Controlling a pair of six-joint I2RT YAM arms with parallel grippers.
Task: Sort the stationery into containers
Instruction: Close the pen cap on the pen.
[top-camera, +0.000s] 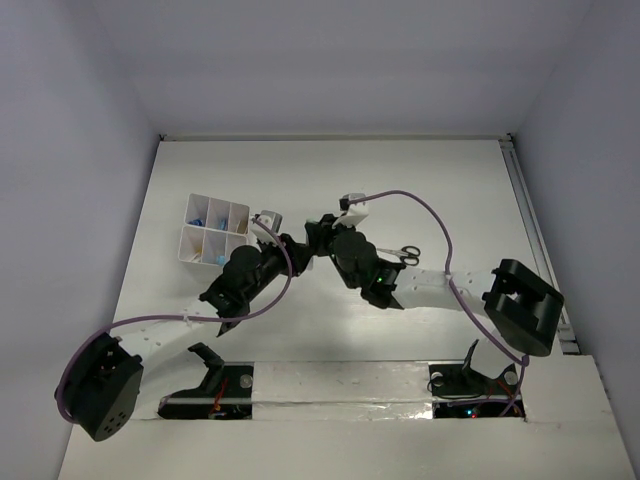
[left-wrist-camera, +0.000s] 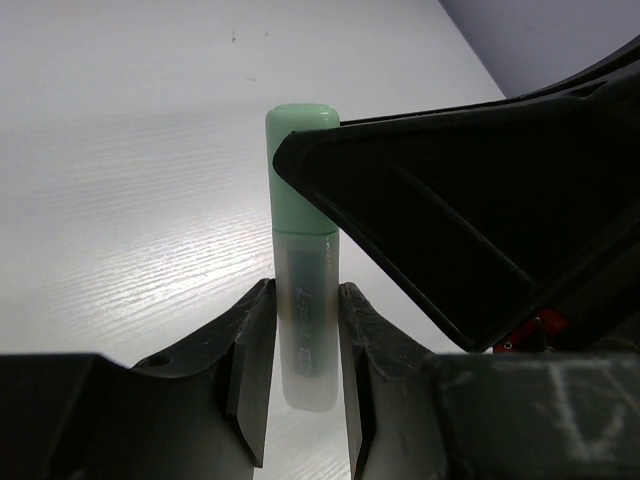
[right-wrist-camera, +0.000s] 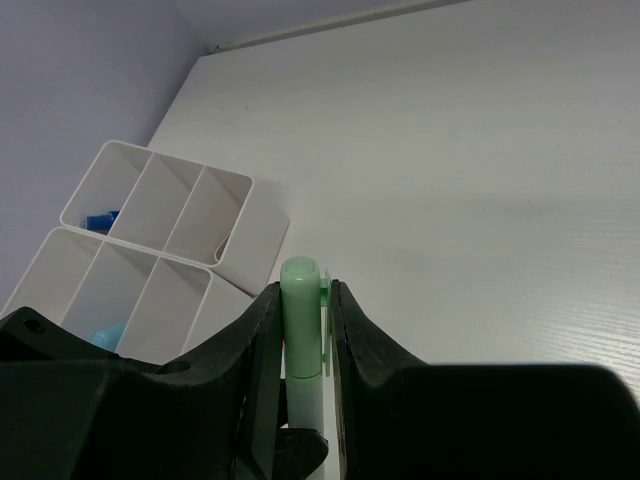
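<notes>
A pen with a mint-green cap (left-wrist-camera: 303, 180) and a frosted body is held between both grippers above the table. My left gripper (left-wrist-camera: 305, 292) is shut on the frosted body. My right gripper (right-wrist-camera: 303, 290) is shut on the green cap (right-wrist-camera: 300, 320), whose clip presses one finger. In the top view the left gripper (top-camera: 287, 245) and the right gripper (top-camera: 318, 236) meet tip to tip just right of the white six-compartment box (top-camera: 186, 243). The box also shows in the right wrist view (right-wrist-camera: 150, 210), with blue pieces (right-wrist-camera: 100, 218) in its compartments.
Small black-handled scissors (top-camera: 405, 255) lie on the table right of the right arm's wrist. The right gripper's black finger (left-wrist-camera: 480, 220) fills the right side of the left wrist view. White walls enclose the table.
</notes>
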